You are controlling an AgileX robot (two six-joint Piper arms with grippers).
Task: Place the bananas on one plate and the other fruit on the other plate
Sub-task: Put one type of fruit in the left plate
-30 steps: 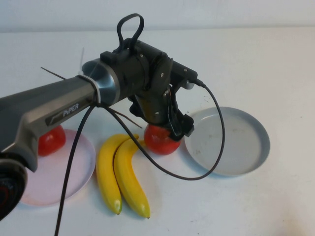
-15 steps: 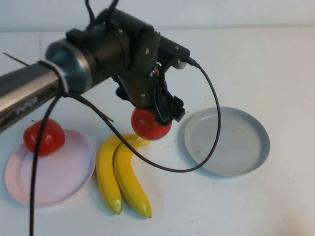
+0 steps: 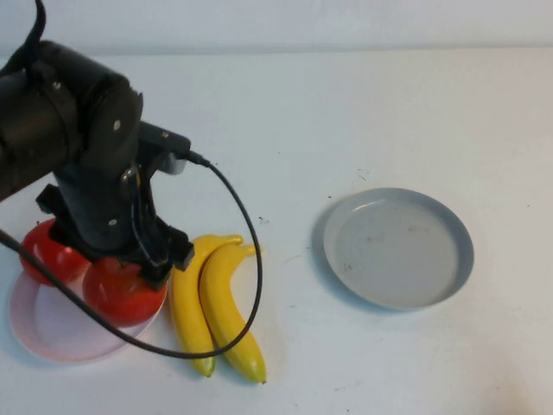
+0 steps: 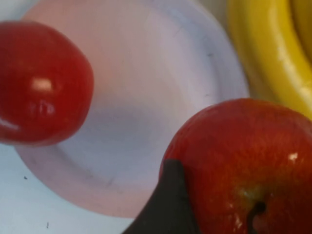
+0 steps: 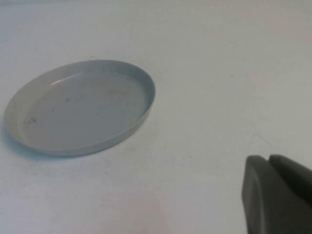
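- We locate the left gripper (image 3: 130, 268) over the right-hand part of the pink plate (image 3: 43, 333), at the left side of the table (image 3: 346, 112).
- The left gripper is clamped on a red apple (image 3: 121, 292); in the left wrist view one dark finger (image 4: 168, 204) lies against that apple's skin, close to its stem.
- The held apple hangs clear above the plate surface.
- The second apple (image 3: 47, 252) sits on the far left part of the pink plate, just beside the held one (partly hidden by the arm in the high view).
- The two bananas (image 3: 212, 307) lie side by side on the table, touching each other, just to the right of the pink plate; neither is on a plate.
- The grey-blue plate (image 3: 397, 246) rests on the table well to the right of the bananas, with nothing on it.
- The right gripper (image 5: 278, 195) appears only at the corner of the right wrist view, near the grey-blue plate and clear of it; its fingers look closed together, with nothing between them.
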